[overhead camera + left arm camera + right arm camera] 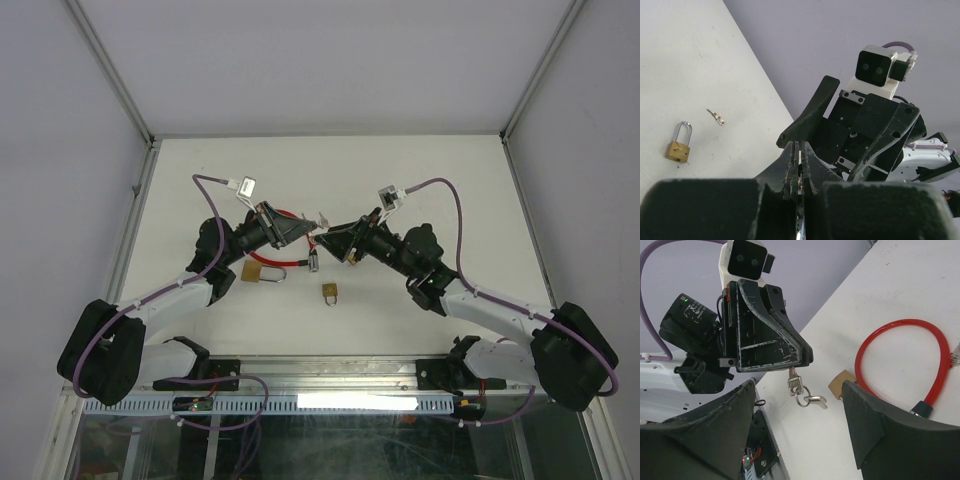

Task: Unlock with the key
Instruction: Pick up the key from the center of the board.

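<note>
Small brass padlock (329, 292), steel shackle, flat on white worktop (420, 180), near centre. Just beyond and left of it, silver key (794, 382) clenched in left fingers (765, 340), above worktop. Long axis about level, free end pointing toward robot's base. Split ring and second key dangle below it; blade probably hidden in the grip. Right fingers (875, 430) released, spread wide, facing key, apart from it. Left: larger brass padlock (258, 271). Farther: glossy red cable loop (910, 322).
</note>
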You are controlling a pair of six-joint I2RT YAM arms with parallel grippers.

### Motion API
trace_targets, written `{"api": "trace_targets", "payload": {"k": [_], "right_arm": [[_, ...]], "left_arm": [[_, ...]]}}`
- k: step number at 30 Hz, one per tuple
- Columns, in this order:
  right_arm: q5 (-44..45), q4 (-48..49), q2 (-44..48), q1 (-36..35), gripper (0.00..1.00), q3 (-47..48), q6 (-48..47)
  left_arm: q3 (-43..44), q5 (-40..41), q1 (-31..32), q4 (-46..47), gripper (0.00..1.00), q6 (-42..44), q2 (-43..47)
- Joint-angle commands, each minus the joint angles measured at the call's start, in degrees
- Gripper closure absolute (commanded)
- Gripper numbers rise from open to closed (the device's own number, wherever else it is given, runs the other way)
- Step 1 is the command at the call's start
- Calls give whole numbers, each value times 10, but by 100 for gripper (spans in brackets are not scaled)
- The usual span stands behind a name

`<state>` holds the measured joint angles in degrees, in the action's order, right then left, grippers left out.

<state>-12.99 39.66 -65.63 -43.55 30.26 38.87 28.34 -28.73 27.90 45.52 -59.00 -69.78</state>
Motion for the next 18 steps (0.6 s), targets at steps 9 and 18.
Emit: {"api": "trace_targets", "payload": {"k": [9, 18], "right_arm": [[-59, 120, -35, 3, 42, -4, 34], [-79, 176, -64, 3, 57, -1, 61]], "left_arm": [[2, -13, -3, 65, 100, -25, 12], [0, -15, -2, 74, 100, -32, 14]]}}
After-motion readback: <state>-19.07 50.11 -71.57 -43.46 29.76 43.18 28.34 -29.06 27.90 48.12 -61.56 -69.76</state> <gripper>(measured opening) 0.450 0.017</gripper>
